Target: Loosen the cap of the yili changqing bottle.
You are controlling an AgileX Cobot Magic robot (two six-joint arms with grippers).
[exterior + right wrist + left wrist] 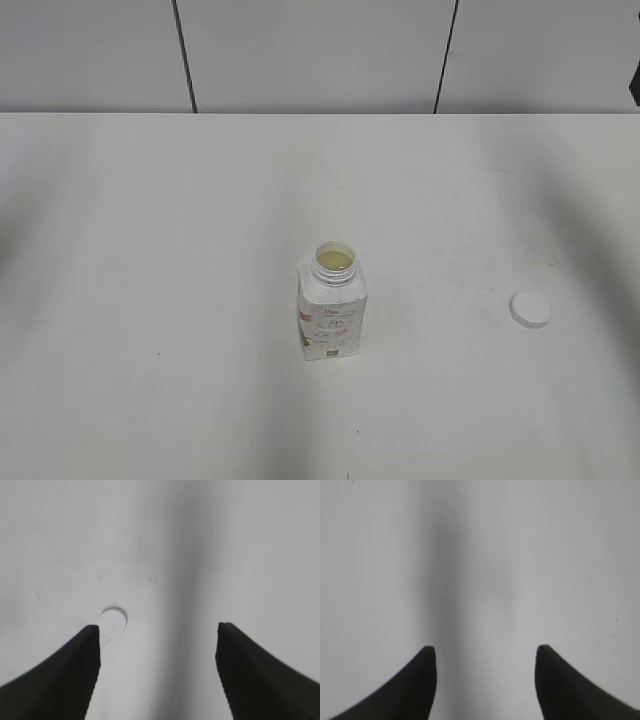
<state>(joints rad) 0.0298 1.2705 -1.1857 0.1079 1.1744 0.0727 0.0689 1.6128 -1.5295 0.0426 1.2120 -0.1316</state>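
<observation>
Exterior view shows the yili changqing bottle standing upright near the middle of the white table, its neck bare and the mouth open, with a pale yellowish inside showing down the opening. Its label faces the camera, with a pink-red mark at the left edge and small print below. The cap is off the bottle and lies flat on the table well to the right of it, apart from everything else. Only a dark tip of the right gripper appears in this view, at the right edge near the top; soft dark shadows fall across the tabletop, and a grey panelled wall rises behind the far edge.

From the right wrist view, the right gripper hangs above the table with its two dark fingers spread wide and nothing between them. The cap lies on the surface below, just beside the tip of the finger on the left of that picture, towards the far side of it rather than in the middle of the gap. The finger does not touch it; it is above it. The bottle is not seen from here.

From the left wrist view, the left gripper also stands open, fingers parted and empty, over bare table crossed by a broad shadow. Neither bottle nor cap shows there
</observation>
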